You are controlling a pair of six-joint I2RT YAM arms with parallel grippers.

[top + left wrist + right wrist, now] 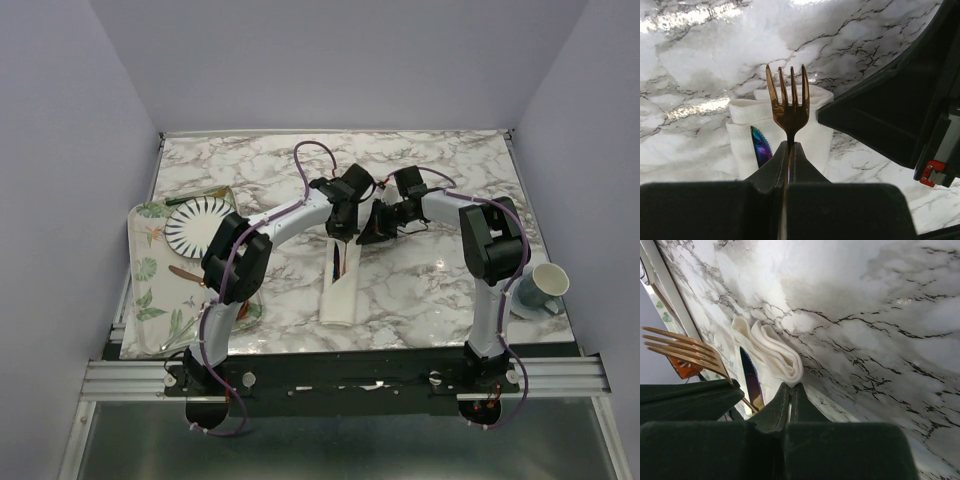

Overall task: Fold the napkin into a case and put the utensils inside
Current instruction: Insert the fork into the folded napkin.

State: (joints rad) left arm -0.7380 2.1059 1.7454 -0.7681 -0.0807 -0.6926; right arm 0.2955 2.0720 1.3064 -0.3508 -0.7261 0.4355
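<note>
The cream napkin (341, 292) lies as a long narrow case in the middle of the marble table, its open end toward the far side. A purple-blue utensil (760, 145) pokes out of that opening, its blade (751, 380) lying on the cloth. My left gripper (789, 145) is shut on the neck of the copper-gold fork (788, 102), tines pointing away, just above the case's mouth (780, 112). My right gripper (790, 386) is shut on the edge of the napkin's upper layer (771, 351), holding it still. Both grippers (345, 232) (368, 236) meet over the case's far end.
A leaf-patterned tray (148, 290) at the left holds a white plate with black stripes (195, 226) and a copper utensil (186, 272). A cup on a saucer (544, 286) stands near the right edge. Pale walls surround the table.
</note>
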